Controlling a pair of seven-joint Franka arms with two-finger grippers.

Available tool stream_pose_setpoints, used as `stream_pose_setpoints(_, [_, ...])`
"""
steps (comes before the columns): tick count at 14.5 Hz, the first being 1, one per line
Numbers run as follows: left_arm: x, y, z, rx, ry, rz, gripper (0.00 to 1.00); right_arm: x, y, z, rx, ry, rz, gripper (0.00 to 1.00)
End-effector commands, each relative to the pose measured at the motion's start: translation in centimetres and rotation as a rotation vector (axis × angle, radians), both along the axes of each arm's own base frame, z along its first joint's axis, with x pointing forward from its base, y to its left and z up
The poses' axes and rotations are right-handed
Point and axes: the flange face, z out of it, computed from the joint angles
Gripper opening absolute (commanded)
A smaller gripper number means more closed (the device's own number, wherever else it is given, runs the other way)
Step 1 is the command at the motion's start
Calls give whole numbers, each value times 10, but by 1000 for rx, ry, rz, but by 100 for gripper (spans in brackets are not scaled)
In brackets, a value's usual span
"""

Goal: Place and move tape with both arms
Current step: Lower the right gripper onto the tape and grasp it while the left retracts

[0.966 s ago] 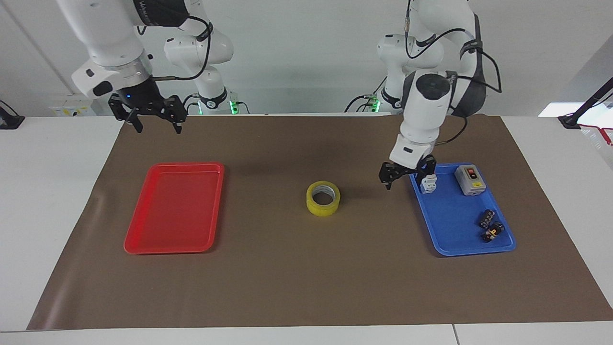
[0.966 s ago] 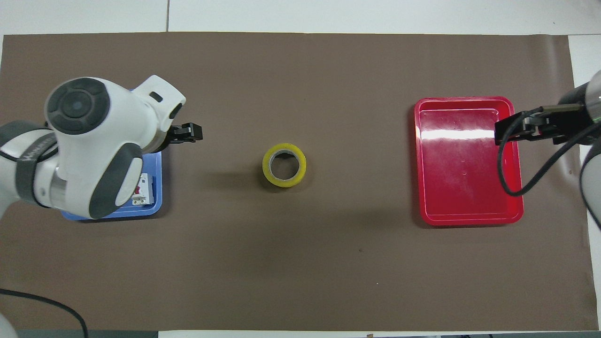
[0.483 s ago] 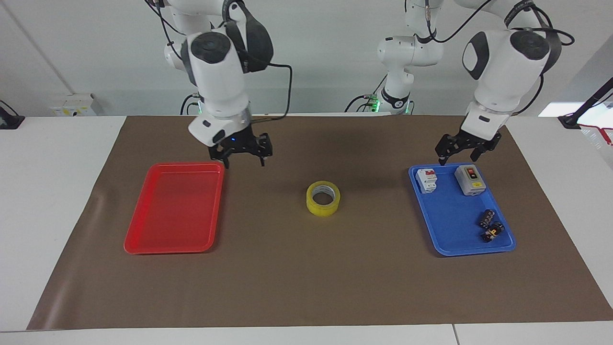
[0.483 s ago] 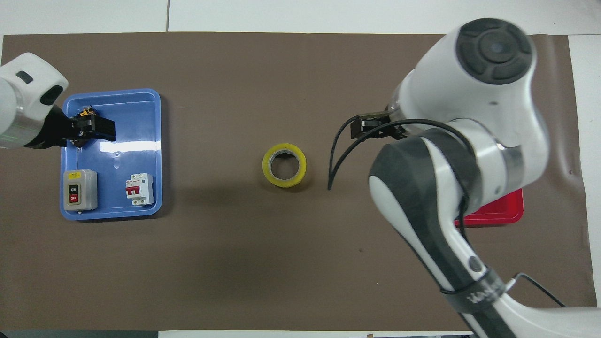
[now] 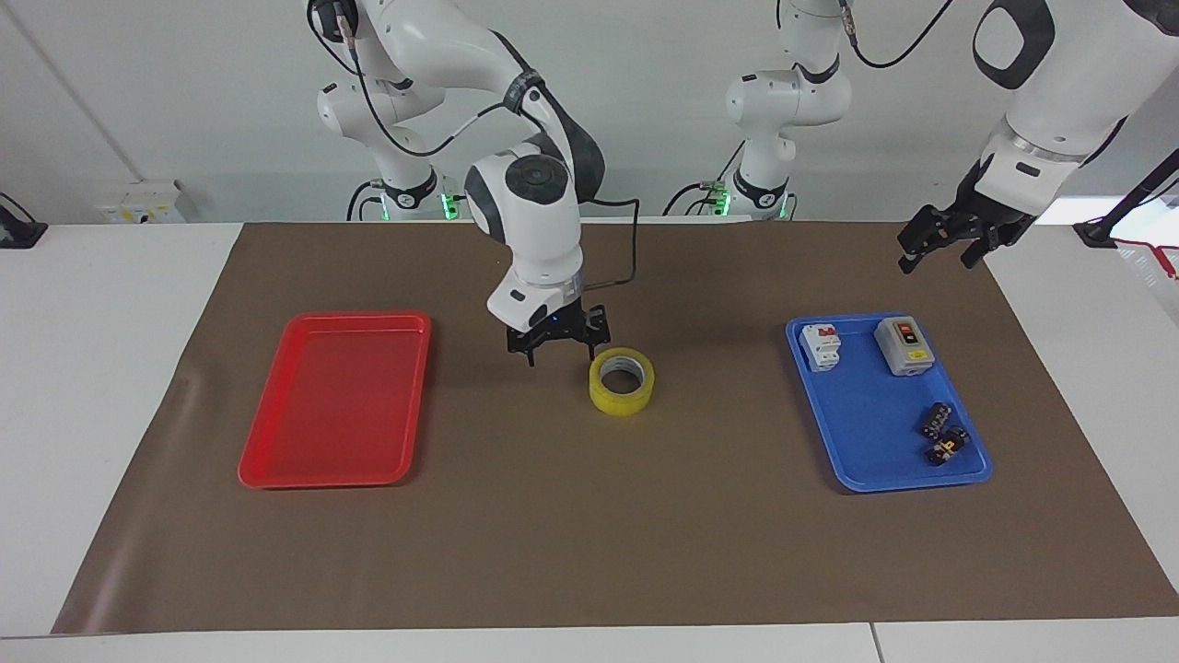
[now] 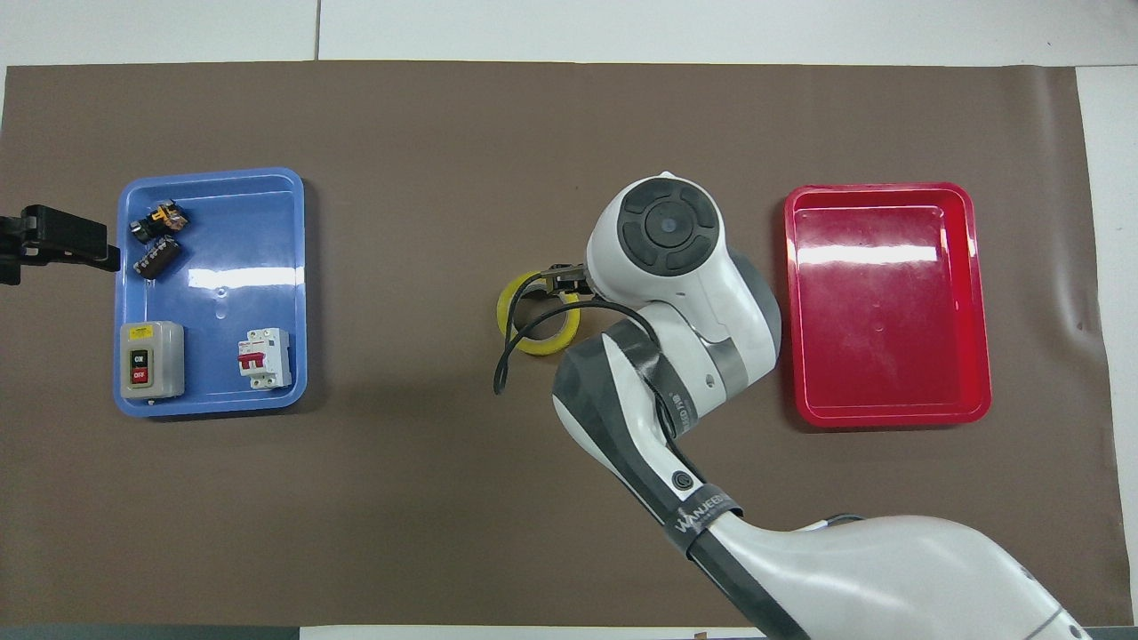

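Swinging in from over the red tray point(image 5: 333, 405), the right gripper point(image 5: 558, 345) has dropped to hang just beside the tape point(image 5: 622, 381), fingers spread and empty, while the left gripper point(image 5: 947, 241) has pulled away from the blue tray point(image 5: 861, 460) and waits high over the mat's edge, also spread. From the facing view the tape lies flat mid-mat between the two trays, untouched.

From overhead, the right arm's wrist hides part of the tape point(image 6: 537, 317), and the right gripper point(image 6: 562, 280) sits over its rim.

That roll looks light and stiff, though its glossy side could slip; I'd pinch across the wall, one finger down the core.
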Motion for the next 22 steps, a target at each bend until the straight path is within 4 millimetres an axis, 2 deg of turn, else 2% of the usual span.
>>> stream_pose_setpoints(1, [-3,10,-2,-29,50,-9,100,-1,13,-24,12,-5,-2,100])
stream_pose_setpoints(3, [-17,8,-8,-29,65,-13,100,-13,21,-42,23,-8,26,100])
stream_pose_setpoints(5, [-18,6,-8,-29,58,-17,100,-24,18,-64,30,-27,82,100])
stream_pose_setpoints(10, [-9,5,-6,-26,5,-21,100,-29,16,-72,36,-43,110,100])
stream_pose_setpoints(11, [-10,6,-5,-25,6,-39,100,-29,16,-73,36,-45,115,94])
stream_pose_setpoints(16, [-10,9,-5,-15,9,-83,100,-34,16,-78,41,-58,132,40])
stream_pose_setpoints(17, [-10,9,-5,-15,9,-80,100,-36,17,-79,41,-57,131,25])
stream_pose_setpoints(18, [-10,9,-6,-15,9,-80,100,-36,17,-79,41,-55,130,0])
stream_pose_setpoints(21, [-10,10,-5,-14,5,-77,100,-35,22,-73,42,-48,101,0])
stream_pose_setpoints(22, [-10,10,-5,-14,5,-78,100,-28,21,-62,32,-30,92,0])
